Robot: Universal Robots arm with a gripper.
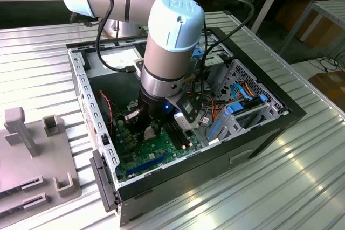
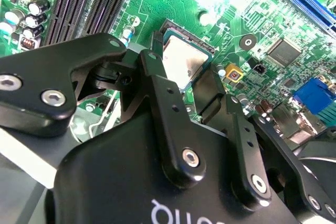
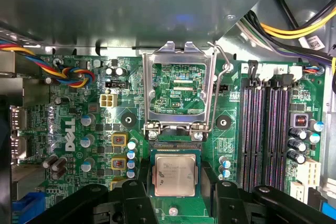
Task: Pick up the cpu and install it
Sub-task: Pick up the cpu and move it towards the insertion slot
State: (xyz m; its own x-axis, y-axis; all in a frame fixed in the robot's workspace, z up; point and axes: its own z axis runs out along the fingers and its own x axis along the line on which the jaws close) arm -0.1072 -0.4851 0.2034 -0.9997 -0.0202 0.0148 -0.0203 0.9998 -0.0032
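In the exterior view, the grey-and-pale-blue jointed robot arm reaches straight down into an open black desktop computer case. The case lies on its side on a ribbed metal tabletop, so the green motherboard faces up and can be reached from above. The black pincer is low over that board. A grey moulded plastic fixture sits on the tabletop at the exterior view's left, well apart from the case.

In the second wrist view, the small flat square cpu with its silver-grey metal top sits between the two black fingers. They stand at two opposite edges of it. I judge the pincer opening at about the chip's width and letting go of those edges, which leaves its underside free to meet the socket. The long black memory slots lie beside it.

In the first wrist view, the cpu is level, metal top up, over the dark square socket. A strip of the socket's contacts shows along one side, so it looks not quite seated. The hinged silver metal frame is swung open and stands tilted up from the board, leaving the socket open from above. Being square, the chip has no real long axis. Its edges run square with the frame and parallel to the memory slots.
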